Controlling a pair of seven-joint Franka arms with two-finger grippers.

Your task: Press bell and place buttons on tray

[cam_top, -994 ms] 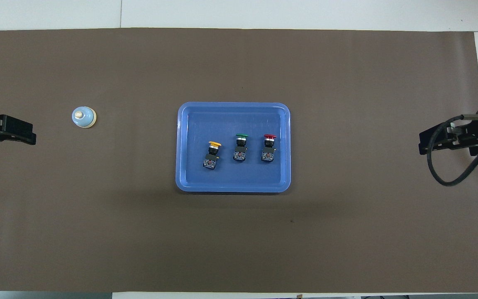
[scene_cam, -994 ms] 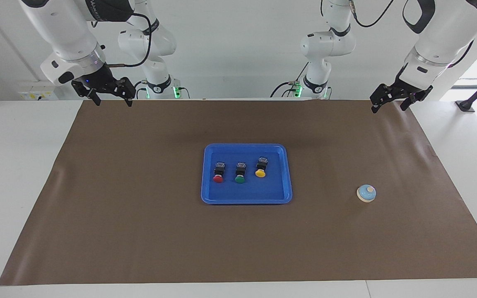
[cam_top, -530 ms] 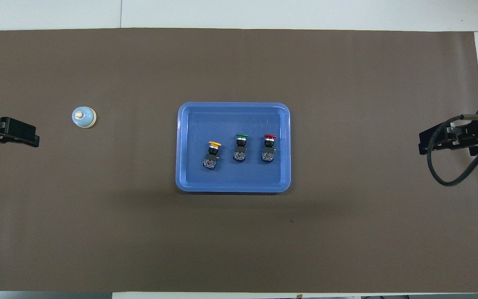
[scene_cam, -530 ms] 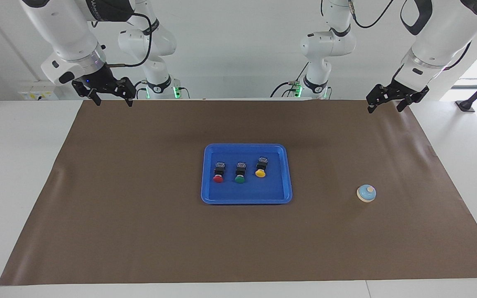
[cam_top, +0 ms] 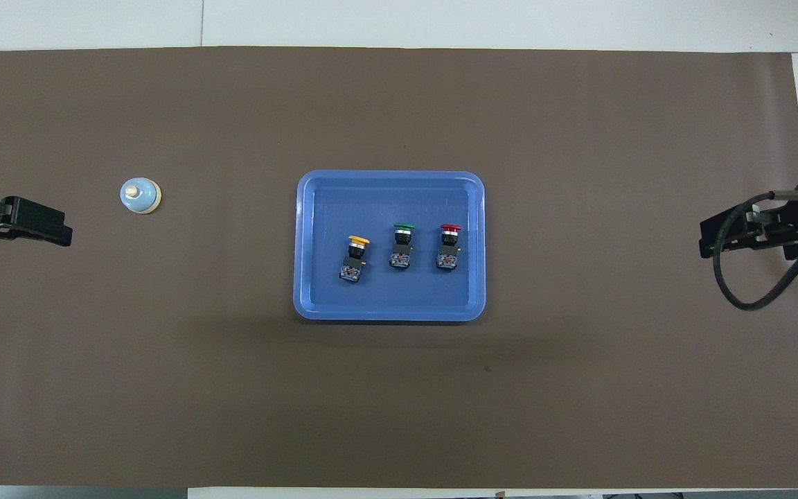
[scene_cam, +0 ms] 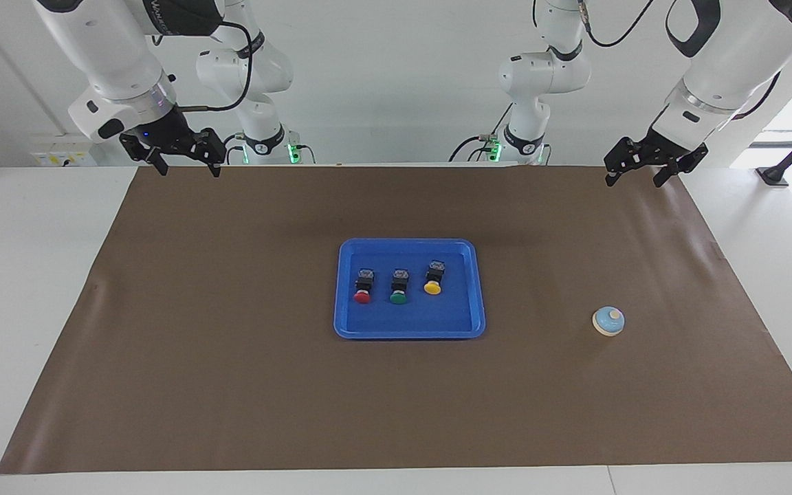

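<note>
All three buttons (scene_cam: 399,283) lie in the tray (scene_cam: 348,323); the bell (scene_cam: 608,321) sits on the table toward the left arm's end. Light and rigid, it likely needs a push on its knob. Left tool (scene_cam: 633,173) and right tool (scene_cam: 186,163) hang spread, empty.

This is a robotics lab: two white robot arms (scene_cam: 526,75) are mounted at the edge of a plain white table (scene_cam: 31,275) covered by a brown paper sheet (scene_cam: 231,385), against a bare white wall (scene_cam: 382,82) with loose cables (scene_cam: 245,62) hanging.
</note>
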